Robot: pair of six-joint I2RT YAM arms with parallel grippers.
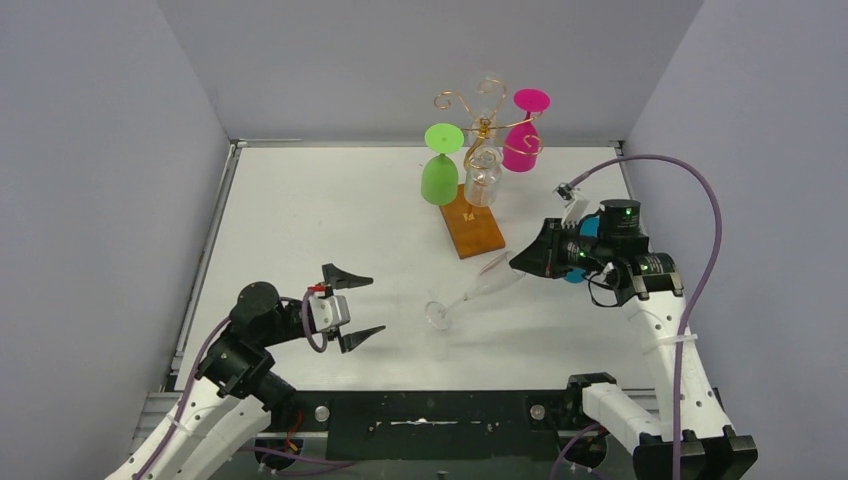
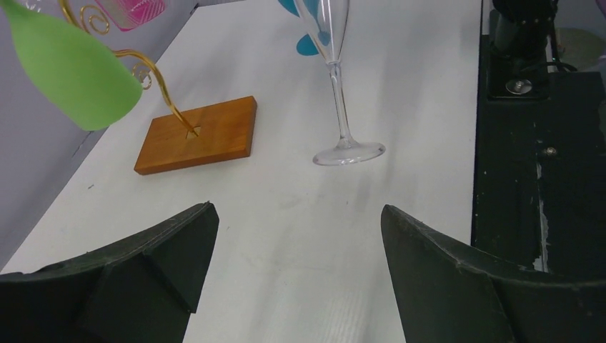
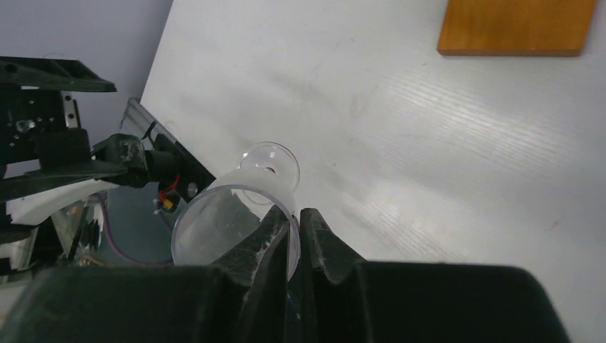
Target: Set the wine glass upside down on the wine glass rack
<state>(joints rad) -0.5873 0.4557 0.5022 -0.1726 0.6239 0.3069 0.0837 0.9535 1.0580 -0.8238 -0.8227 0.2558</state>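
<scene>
A clear wine glass (image 1: 470, 292) hangs tilted over the middle of the table, its round foot (image 1: 437, 314) pointing at the left arm and well above the tabletop. My right gripper (image 1: 515, 262) is shut on the rim of the wine glass (image 3: 229, 218), one finger inside the bowl and one outside. My left gripper (image 1: 377, 305) stands open and holds nothing, a short way left of the foot; in its wrist view the wine glass (image 2: 337, 86) lies ahead of the left gripper (image 2: 298, 209). The wine glass rack (image 1: 483, 130) of gold wire rises from a wooden base (image 1: 472, 228) behind the glass.
A green glass (image 1: 440, 170), a pink glass (image 1: 522, 140) and a clear glass (image 1: 483, 178) hang upside down on the rack. Grey walls close in the table on three sides. A black bar (image 2: 543, 143) runs along the near edge.
</scene>
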